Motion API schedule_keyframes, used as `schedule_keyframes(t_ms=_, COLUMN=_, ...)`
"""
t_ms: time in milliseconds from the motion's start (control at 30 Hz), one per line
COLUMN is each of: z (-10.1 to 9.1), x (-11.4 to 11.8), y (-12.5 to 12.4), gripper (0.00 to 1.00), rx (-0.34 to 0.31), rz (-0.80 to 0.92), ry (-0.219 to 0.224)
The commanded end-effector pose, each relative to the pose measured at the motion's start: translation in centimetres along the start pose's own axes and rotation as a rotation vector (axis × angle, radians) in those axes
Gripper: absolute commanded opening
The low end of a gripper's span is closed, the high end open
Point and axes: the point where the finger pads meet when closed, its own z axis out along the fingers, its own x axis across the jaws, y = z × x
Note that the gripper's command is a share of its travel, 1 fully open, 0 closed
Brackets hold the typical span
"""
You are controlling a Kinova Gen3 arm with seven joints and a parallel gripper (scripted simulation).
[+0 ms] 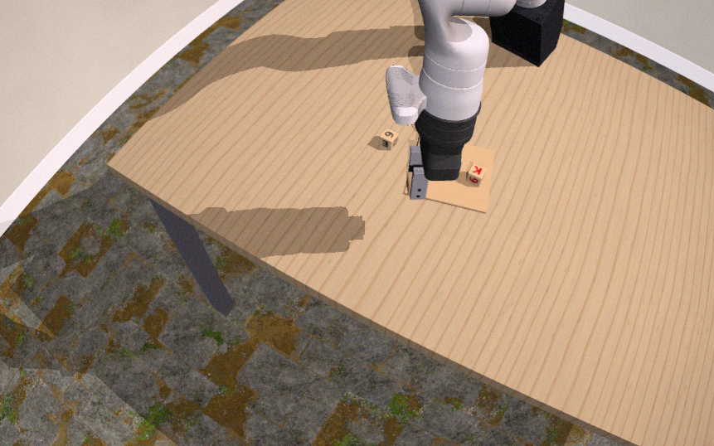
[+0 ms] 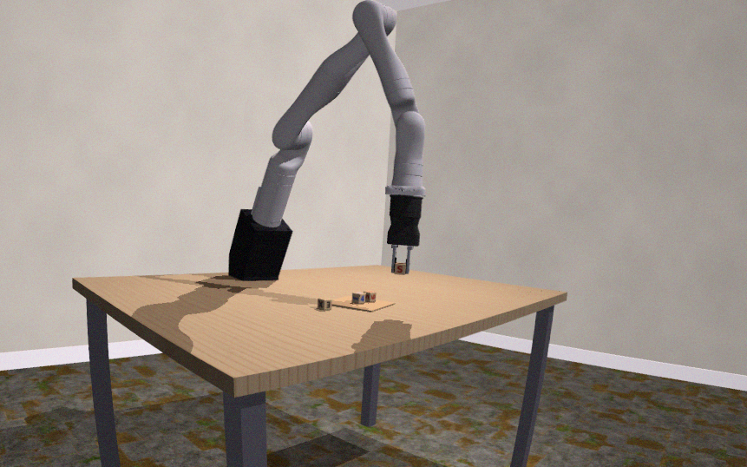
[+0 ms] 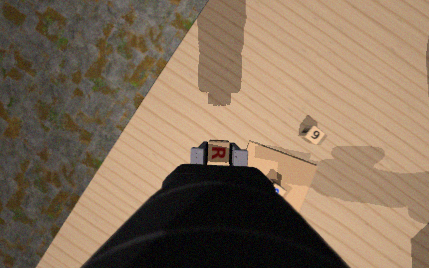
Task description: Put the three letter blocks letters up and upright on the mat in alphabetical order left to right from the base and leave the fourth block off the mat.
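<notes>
My gripper [image 1: 416,174] [image 2: 401,266] [image 3: 218,150] is shut on a wooden block [image 3: 218,152] [image 2: 401,268] that shows a red R on top. It holds the block well above the table, just off the near-left corner of the tan mat [image 1: 459,196] [image 2: 376,305] [image 3: 296,165]. A block with a red K on top [image 1: 475,173] lies on the mat. The exterior view shows two blocks on the mat, one with a blue mark [image 2: 357,298] and one with a red mark [image 2: 370,296]. A block with 9 on top [image 1: 388,137] [image 2: 324,303] [image 3: 315,135] lies off the mat.
The robot's black base [image 1: 525,27] [image 2: 258,244] stands at the far side of the wooden table [image 1: 570,249] [image 2: 248,342]. The table's edge runs close to the left of the gripper in the wrist view. The arm hides part of the mat in the top view.
</notes>
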Motion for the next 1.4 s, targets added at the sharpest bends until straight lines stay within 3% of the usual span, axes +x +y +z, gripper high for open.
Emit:
schedule_keyframes(t_ms=0, z=-0.2, x=0.1, y=-0.1, gripper=0.49, rx=0.002, rz=-0.018, ry=0.001)
schedule_keyframes(t_ms=533, z=-0.1, x=0.9, y=-1.0, gripper=0.49, rx=0.026, rz=-0.264, ry=0.004)
schedule_keyframes(t_ms=1000, z=-0.1, x=2.7, y=-1.7, gripper=0.49, rx=0.061, rz=-0.832, ry=0.021)
schedule_keyframes(t_ms=1133, z=0.0, x=3.0, y=-1.7, gripper=0.49, rx=0.062, rz=-0.878, ry=0.024)
schedule_keyframes(t_ms=1367, z=-0.1, x=4.2, y=-1.3, gripper=0.49, rx=0.069, rz=-1.230, ry=0.035)
